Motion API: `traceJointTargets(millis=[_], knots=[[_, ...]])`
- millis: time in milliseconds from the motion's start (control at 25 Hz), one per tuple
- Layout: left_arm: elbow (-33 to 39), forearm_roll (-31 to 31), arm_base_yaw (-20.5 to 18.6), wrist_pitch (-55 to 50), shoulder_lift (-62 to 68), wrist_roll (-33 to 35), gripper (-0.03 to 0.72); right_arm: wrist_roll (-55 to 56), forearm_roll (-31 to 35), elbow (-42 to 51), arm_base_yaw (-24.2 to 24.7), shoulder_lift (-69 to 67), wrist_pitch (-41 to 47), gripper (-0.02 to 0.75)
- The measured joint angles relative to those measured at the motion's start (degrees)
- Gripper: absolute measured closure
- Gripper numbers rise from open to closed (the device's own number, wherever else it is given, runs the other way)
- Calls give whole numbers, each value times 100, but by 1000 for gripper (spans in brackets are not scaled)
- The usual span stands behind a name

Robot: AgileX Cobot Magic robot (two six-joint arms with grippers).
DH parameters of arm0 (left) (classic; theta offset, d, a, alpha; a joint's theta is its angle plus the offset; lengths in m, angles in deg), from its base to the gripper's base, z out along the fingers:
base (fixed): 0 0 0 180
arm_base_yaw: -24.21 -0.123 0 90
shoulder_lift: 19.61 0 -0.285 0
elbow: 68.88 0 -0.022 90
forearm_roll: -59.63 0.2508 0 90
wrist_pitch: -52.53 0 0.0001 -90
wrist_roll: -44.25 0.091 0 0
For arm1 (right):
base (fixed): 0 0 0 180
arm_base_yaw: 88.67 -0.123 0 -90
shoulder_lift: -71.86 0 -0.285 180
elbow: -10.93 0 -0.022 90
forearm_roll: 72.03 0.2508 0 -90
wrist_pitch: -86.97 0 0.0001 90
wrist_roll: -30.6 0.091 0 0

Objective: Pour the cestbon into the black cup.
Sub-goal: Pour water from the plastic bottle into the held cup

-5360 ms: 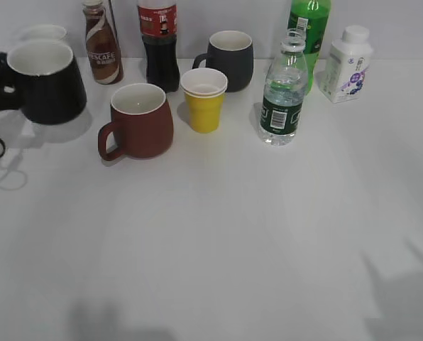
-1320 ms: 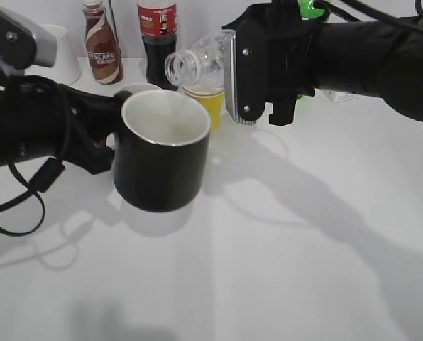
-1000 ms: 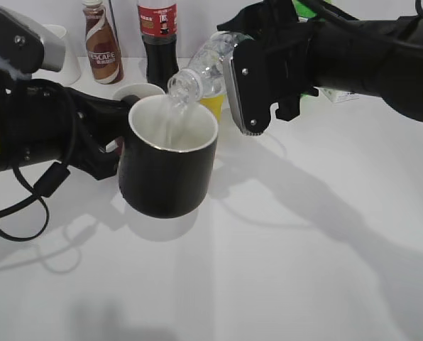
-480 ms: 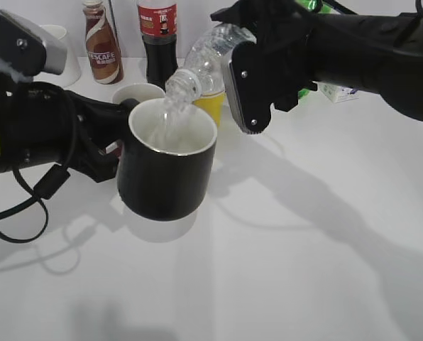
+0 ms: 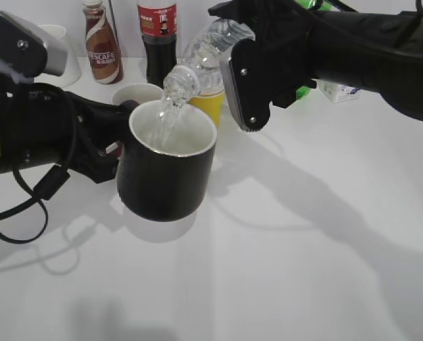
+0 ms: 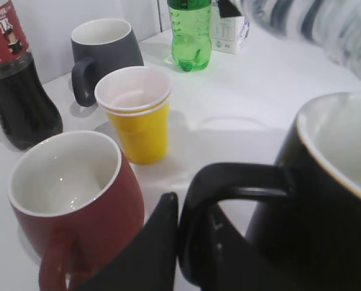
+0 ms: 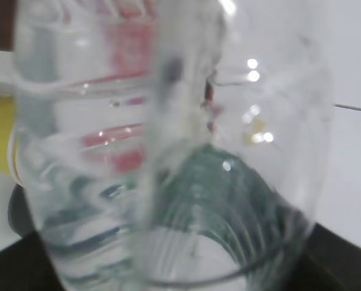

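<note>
the cestbon point(image 5: 204, 53) is tipped steeply, neck down toward 7 o'clock, its open mouth just above the rim of the black cup point(image 5: 167, 170), and a stream of water runs from it into the white inside. the right gripper point(image 5: 257, 67) comes in from 2 o'clock and is clamped round the bottle's body, its pale finger plate lying along the lower side; in the right wrist view the clear ribbed bottle fills nearly the whole frame, blurred, so nothing more of the grip can be made out there. the black cup is held up off the white table point(image 5: 282, 270), casting a shadow beneath it, near the middle left of the exterior view. the left gripper point(image 6: 186, 242) reaches from 9 o'clock and is closed on the cup's loop handle, dark fingers pinching its lower part. behind the cup at 11 o'clock stands the brown-red mug point(image 6: 77, 200), with the yellow paper cup point(image 6: 135, 112) just beyond it and the dark-grey mug point(image 6: 102, 51) further back. a cola bottle point(image 5: 157, 39) and a nescafe bottle point(image 5: 101, 42) stand at the far edge at 12 o'clock, and the bright green soda bottle point(image 6: 192, 33) with a white carton point(image 6: 232, 27) lies off toward 1 o'clock.
</note>
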Motion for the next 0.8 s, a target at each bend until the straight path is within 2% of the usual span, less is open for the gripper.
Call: traceJointTargets(millis=[680,800], knots=[[2,5,0,-40,49,5,636,-17,0,-7,0,8,-7,283],[2,5,0,-6,49,5,636,316,9,-7,0,8,-7,283]])
